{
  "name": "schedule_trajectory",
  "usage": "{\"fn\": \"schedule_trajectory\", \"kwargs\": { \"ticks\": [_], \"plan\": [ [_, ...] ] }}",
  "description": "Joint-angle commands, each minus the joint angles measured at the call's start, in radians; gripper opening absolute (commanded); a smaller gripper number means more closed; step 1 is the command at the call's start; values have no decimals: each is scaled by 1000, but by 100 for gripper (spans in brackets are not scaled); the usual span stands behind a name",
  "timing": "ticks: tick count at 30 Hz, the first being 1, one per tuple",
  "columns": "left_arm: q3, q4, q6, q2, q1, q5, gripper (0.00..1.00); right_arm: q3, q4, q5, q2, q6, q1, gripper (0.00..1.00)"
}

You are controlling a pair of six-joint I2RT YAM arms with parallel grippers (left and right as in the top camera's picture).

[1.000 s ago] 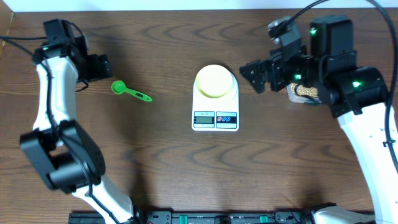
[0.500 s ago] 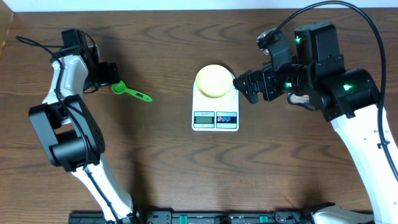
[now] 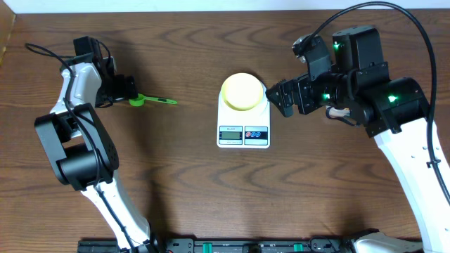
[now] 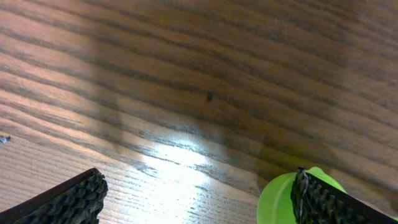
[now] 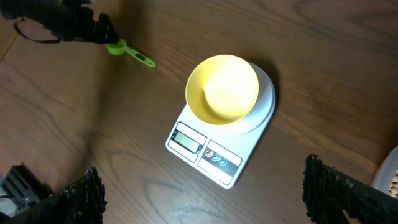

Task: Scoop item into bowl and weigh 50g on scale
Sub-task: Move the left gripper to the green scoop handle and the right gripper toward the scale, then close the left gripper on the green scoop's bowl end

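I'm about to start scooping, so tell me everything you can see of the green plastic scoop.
The small bright green plastic scoop has a round cup and a thin straight handle. It lies on the dark wooden table, left of the flat white digital scale, handle pointing toward it. The left gripper is at the cup, jaws open; one overlaps its rim, contact unclear.

A green measuring spoon (image 3: pixel 153 101) lies at ten o'clock on the dark wooden table (image 3: pixel 211 190), handle pointing toward three o'clock
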Motion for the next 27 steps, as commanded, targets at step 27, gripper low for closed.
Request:
{"fn": "schedule_trajectory", "kwargs": {
  "ticks": [27],
  "plan": [
    [20, -188, -10, -105, -66, 3, 97, 22, 10, 90, 45, 48, 7, 99]
  ]
}}
